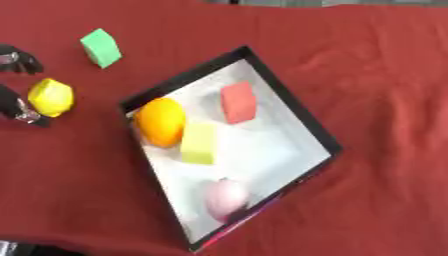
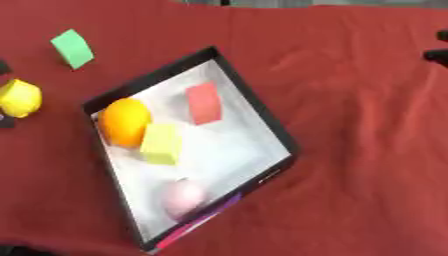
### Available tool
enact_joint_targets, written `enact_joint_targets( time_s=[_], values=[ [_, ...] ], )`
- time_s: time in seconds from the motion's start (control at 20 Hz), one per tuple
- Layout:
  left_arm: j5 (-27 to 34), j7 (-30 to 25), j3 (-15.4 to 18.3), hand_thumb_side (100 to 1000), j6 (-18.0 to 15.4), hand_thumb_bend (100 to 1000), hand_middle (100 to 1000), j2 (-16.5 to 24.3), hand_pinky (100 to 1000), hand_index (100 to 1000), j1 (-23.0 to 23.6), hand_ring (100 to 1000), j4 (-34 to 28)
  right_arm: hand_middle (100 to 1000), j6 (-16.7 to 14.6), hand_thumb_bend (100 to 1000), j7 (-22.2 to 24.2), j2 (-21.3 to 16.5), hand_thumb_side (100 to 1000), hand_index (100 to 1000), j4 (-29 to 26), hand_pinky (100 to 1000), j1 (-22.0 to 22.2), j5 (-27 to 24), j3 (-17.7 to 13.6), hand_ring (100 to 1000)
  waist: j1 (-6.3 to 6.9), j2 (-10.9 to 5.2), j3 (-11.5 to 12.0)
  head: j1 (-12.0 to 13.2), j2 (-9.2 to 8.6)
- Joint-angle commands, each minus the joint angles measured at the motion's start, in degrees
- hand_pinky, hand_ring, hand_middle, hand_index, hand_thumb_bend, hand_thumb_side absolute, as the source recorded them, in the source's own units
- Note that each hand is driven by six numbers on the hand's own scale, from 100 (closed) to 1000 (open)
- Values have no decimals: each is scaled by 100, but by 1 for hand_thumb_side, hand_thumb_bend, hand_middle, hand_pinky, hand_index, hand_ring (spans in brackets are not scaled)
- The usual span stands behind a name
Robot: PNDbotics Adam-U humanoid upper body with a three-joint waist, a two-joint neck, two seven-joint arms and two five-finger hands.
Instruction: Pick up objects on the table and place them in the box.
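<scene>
A red cloth covers the tabletop (image 1: 385,125). Near its middle lies a shallow box (image 1: 289,97) with black walls and a pale floor, turned askew so that one corner points to the far edge.

Four things lie inside the box. An orange (image 1: 161,121) sits against the left wall. Touching it on the right is a yellow-green block (image 1: 199,143). A red block (image 1: 238,102) lies toward the far corner, apart from the other two. A pale pink rounded thing (image 1: 226,196) rests near the near corner, close to the wall there.

Two things are outside the box, on the cloth toward the tabletop's left edge. A green block (image 1: 101,47) lies toward the far left corner, well apart from the box. A yellow lemon-like thing (image 1: 51,97) sits nearer, by the left edge.

The left hand (image 1: 17,107) comes in from the left edge, its dark fingers spread to either side of the yellow thing, one part beyond it and one beside it; they bracket it, but whether they touch it cannot be told.

Of the right hand (image 2: 437,50) only dark tips show at the right edge in the right eye view; its state cannot be told.
</scene>
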Motion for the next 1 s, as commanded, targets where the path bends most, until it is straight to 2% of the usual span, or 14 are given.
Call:
enact_joint_targets(
  time_s=[0.05, 0.35, 0.8, 1.0],
  values=[
    [-27, 10, 90, 291, 18, 629, 783, 112, 861, 854, -105, 853, 135, 776, -8, 100, 27, -64, 557, 829, -100, 927, -15, 41, -29, 736, 3, -84, -4, 35, -43],
    [-57, 136, 54, 270, 23, 567, 780, -31, 852, 803, -177, 847, 332, 776, -8, 100, 40, -54, 557, 829, -100, 927, -17, 33, -23, 736, -8, -79, -7, 48, -44],
    [-10, 354, 87, 334, 79, 590, 779, -200, 847, 812, -255, 844, 395, 776, 56, 100, 89, 2, 558, 829, -100, 928, -8, 87, 1, 735, -17, -62, -17, 56, -67],
    [7, 451, 82, 268, 130, 466, 762, -258, 836, 745, -285, 834, 442, 777, 98, 100, 102, 31, 560, 829, -100, 928, -6, 109, 2, 736, -12, -51, -30, 68, -71]
  ],
)
